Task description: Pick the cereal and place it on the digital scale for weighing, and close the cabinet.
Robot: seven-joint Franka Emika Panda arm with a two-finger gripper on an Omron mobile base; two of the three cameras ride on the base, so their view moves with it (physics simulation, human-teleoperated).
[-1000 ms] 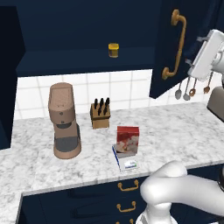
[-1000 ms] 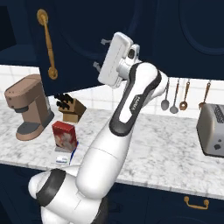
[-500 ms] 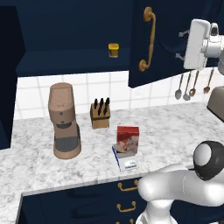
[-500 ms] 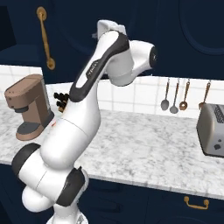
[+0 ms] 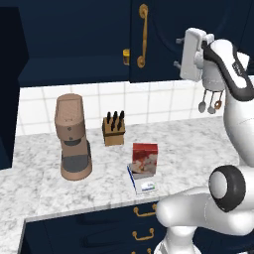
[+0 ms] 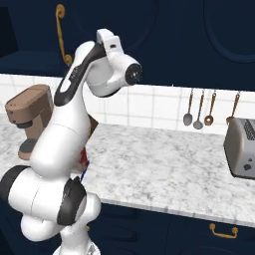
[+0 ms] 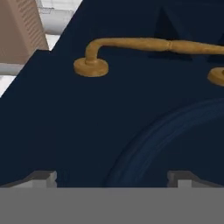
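The red cereal point(image 5: 145, 159) box stands upright on the digital scale point(image 5: 144, 186) near the counter's front edge. High above it, my gripper point(image 5: 177, 52) is open and presses against the face of the navy cabinet door point(image 5: 158, 30), right of its brass handle point(image 5: 143, 34). In the hand view the door panel point(image 7: 131, 122) is very close, its handle point(image 7: 148, 43) runs across the top, and my gripper point(image 7: 111, 178) holds nothing. The door stands almost flush with the cabinet front. Left of it the cabinet's shelf point(image 5: 74, 74) lies open. My arm hides the cereal in the right base view.
A small yellow jar point(image 5: 126, 56) peeks out at the door's left edge. A brown coffee machine point(image 5: 72, 136) and a knife block point(image 5: 113, 130) stand on the counter. Utensils point(image 5: 211, 101) hang on the tiles, a toaster point(image 6: 241, 149) sits right. Another navy panel point(image 5: 10, 84) juts out far left.
The cabinet door has swung left from wide open to nearly shut, with my hand following against it. The cereal and scale have not moved.
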